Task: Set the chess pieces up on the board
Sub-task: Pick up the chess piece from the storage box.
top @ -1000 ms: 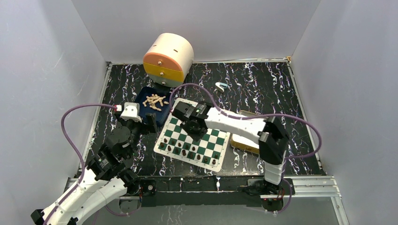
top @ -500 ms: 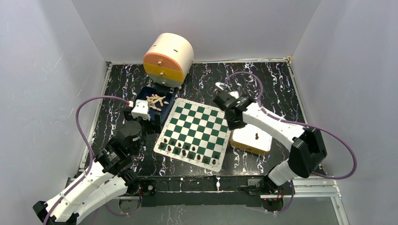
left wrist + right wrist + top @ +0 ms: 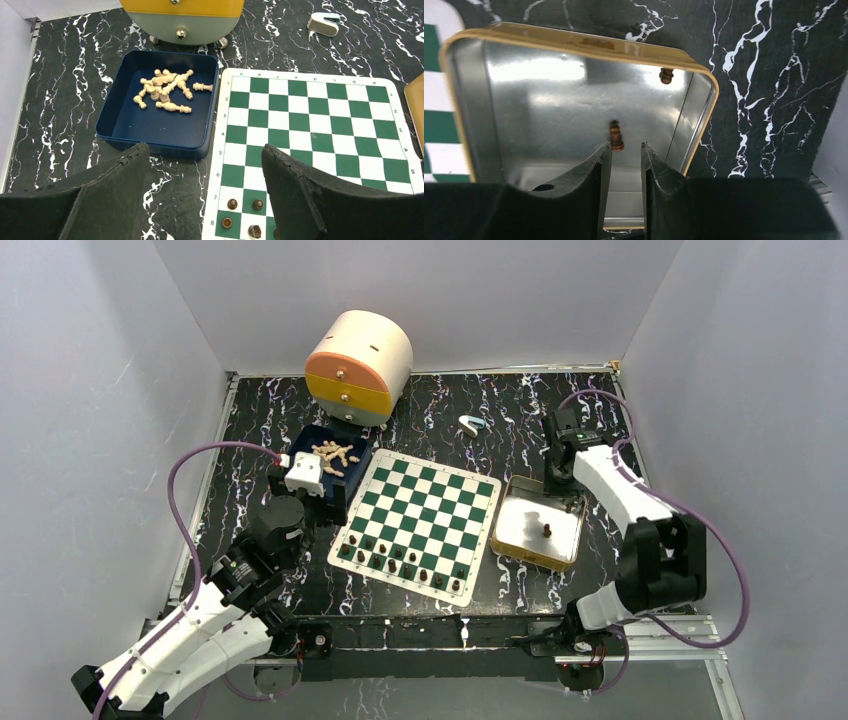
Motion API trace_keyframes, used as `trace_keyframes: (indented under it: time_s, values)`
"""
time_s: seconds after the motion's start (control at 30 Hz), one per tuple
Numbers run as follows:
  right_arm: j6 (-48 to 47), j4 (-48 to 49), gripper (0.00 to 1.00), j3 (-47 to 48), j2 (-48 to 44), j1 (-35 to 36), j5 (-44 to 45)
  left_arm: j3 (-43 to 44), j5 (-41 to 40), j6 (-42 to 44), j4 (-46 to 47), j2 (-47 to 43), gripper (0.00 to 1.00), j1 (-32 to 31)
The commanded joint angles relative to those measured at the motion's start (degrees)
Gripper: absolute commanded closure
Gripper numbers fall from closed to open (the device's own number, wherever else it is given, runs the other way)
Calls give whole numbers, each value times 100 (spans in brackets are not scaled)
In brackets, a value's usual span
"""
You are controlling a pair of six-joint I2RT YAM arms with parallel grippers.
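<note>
Right wrist view: right gripper [image 3: 625, 148], narrowly parted and empty, hangs over a dark chess piece [image 3: 616, 135] lying on its side in the metal tin [image 3: 574, 44]. Light, smooth turned wood, likely tippy, so pinch its waist. Left gripper [image 3: 205, 150] gapes empty before pale pieces [image 3: 164, 91] in the blue box [image 3: 117, 127].

The black, white-veined table [image 3: 440, 405] carries a round cream, orange and yellow drawer unit [image 3: 358, 367] at its far edge, left of the middle. Just nearer stands a blue tray [image 3: 150, 140]. The green-and-white board [image 3: 425, 502] lies beside the tray at mid-table. A gold-rimmed metal tin [image 3: 520, 525] lies just right of the board, and a small white clip [image 3: 470, 424] lies farther back.
</note>
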Motion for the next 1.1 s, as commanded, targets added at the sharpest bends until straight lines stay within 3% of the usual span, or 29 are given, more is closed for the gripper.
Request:
trace_keyframes:
  time_s: [0.0, 0.2, 0.73, 1.07]
  values:
    - [-548, 155, 64, 19, 511, -506, -800, 90, 132, -3, 116, -17, 20, -22]
    - [-565, 236, 62, -91, 798, -589, -1253, 100, 193, -10, 151, 28, 21, -31]
    - [-505, -23, 60, -135, 1436, -588, -1200, 84, 111, 16, 146, 49, 21, -27]
    - [-489, -23, 70, -120, 1611, -583, -1120, 81, 118, 29, 132, -25, 22, -29]
